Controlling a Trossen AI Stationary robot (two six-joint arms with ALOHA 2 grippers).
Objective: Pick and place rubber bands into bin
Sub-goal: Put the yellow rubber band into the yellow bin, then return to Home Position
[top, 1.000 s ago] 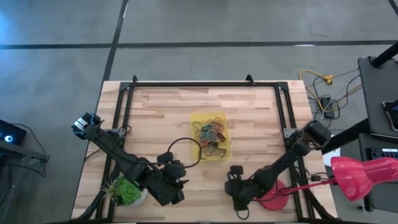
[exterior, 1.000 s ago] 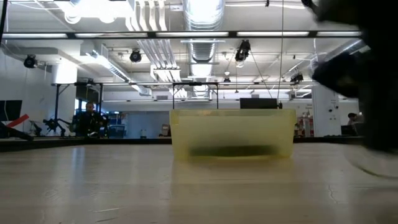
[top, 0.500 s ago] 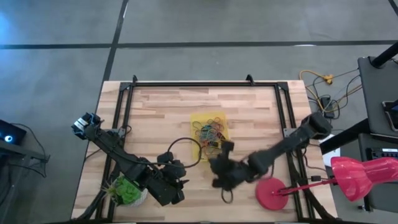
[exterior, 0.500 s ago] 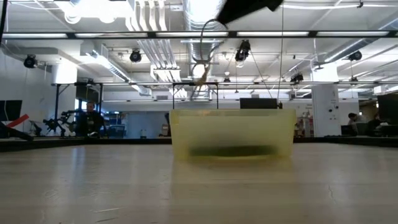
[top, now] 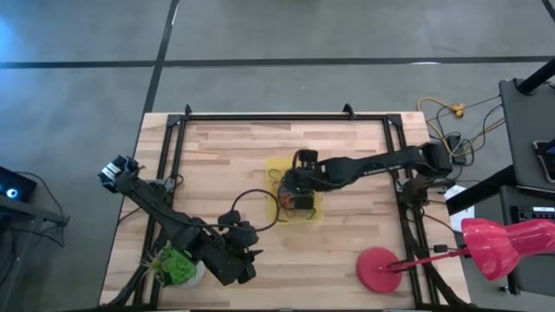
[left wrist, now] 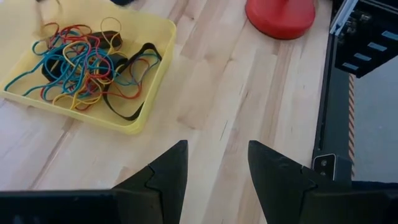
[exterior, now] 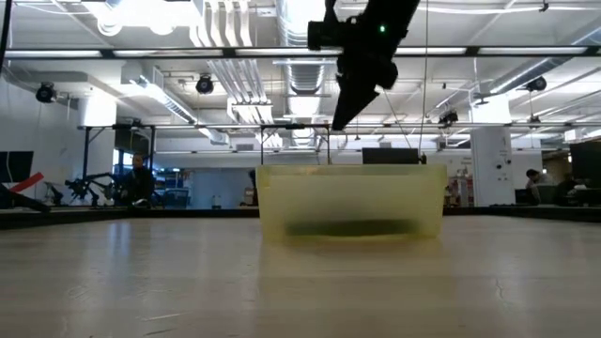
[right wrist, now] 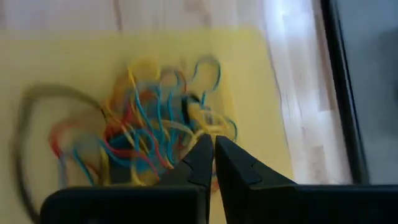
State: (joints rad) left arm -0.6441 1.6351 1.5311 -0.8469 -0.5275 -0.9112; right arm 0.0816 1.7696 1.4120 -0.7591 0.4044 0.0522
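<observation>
- While the high view is taking in the whole table [top: 225, 147], it is showing the bin [top: 293, 188] sitting near the table's middle, with the right arm reaching in over it and hiding part of it.
- Rubber bands [left wrist: 84, 63], entry one: the left wrist view is showing them as a tangled heap of blue, red, yellow, orange and black loops lying inside the bin [left wrist: 144, 93], one black loop draping against the bin's wall; the high view is giving only a small coloured clump [top: 284, 184] beside the arm.
- Bin, low view [exterior: 351, 203]: the level camera is showing its translucent yellow wall with a dark smear along the bottom inside, a detail the overhead camera is not giving.
- Right gripper [exterior: 336, 125]: it is hanging above the bin, clear of its rim in the low view; the right wrist view is placing it [right wrist: 213, 165] directly over the heap, with the jaws pressed together and only a thin slit showing between them. Whether a band is pinched there cannot be told.
- Left gripper [left wrist: 214, 171]: it is waiting well away from the bin, toward the table's near-left corner, just beside a green plant ball [top: 176, 266]; its jaws are standing apart with bare wood between them, gripping nothing.
- Red disc [left wrist: 280, 15]: it is resting on the table beyond the bin in the left wrist view.
</observation>
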